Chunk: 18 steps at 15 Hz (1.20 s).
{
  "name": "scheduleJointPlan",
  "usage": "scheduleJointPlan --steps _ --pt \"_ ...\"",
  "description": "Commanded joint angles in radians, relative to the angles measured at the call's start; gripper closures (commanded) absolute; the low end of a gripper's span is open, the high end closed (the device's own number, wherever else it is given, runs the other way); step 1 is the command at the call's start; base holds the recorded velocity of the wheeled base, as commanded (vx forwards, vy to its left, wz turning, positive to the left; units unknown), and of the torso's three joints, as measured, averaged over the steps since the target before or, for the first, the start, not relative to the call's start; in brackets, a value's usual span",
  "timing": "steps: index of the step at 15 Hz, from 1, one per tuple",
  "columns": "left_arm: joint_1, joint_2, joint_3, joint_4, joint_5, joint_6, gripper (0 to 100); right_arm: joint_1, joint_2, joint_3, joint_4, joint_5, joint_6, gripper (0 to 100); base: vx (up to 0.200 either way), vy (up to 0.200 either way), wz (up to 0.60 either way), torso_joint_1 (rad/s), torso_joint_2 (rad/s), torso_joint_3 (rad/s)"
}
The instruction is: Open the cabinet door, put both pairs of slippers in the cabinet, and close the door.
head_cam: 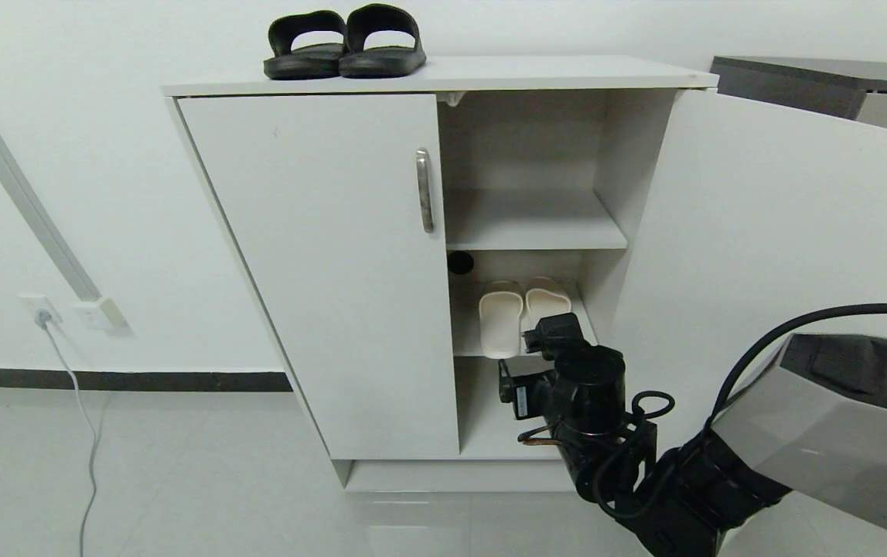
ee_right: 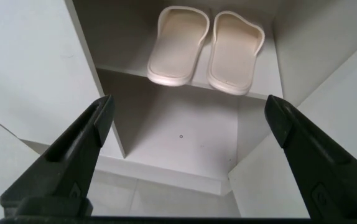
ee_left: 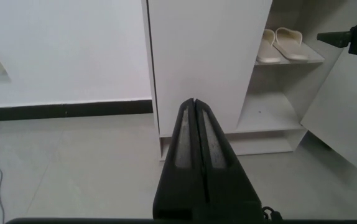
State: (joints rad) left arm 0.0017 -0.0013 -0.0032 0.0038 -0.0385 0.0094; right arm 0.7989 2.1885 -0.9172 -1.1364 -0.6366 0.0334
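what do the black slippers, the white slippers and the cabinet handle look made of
Black slippers: likely rubber or foam, matte, thick moulded straps.
White slippers: probably moulded foam or soft plastic, smooth, raised rims.
Cabinet handle: looks like metal, grey sheen.

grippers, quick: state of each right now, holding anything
Left gripper: shut, holding nothing.
Right gripper: open, holding nothing, in front of the white slippers.

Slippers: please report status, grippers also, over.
Right gripper open, empty, before the white slippers. Left gripper shut, empty. White slippers on the middle shelf; black slippers on the cabinet top. Right door open; nothing blocking.
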Motion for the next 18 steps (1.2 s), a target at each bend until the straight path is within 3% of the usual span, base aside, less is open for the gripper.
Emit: scheduleJointPlan --steps 1,7,18 --pt "0.0 0.001 0.0 -0.001 0.0 0.0 100 0.0 0.005 0.0 0.0 0.0 0.0 0 0.0 0.0 0.0 0.0 0.0 0.0" --pt "0.0 0.001 0.0 0.001 0.002 0.0 100 0.002 0.011 0.0 -0.002 0.002 0.0 0 0.0 0.0 0.0 0.0 0.0 0.0" --pt "0.0 0.001 0.0 -0.001 0.003 0.0 100 0.014 0.01 0.0 -0.002 0.002 0.0 0 0.0 0.2 0.0 0.004 0.0 0.003"
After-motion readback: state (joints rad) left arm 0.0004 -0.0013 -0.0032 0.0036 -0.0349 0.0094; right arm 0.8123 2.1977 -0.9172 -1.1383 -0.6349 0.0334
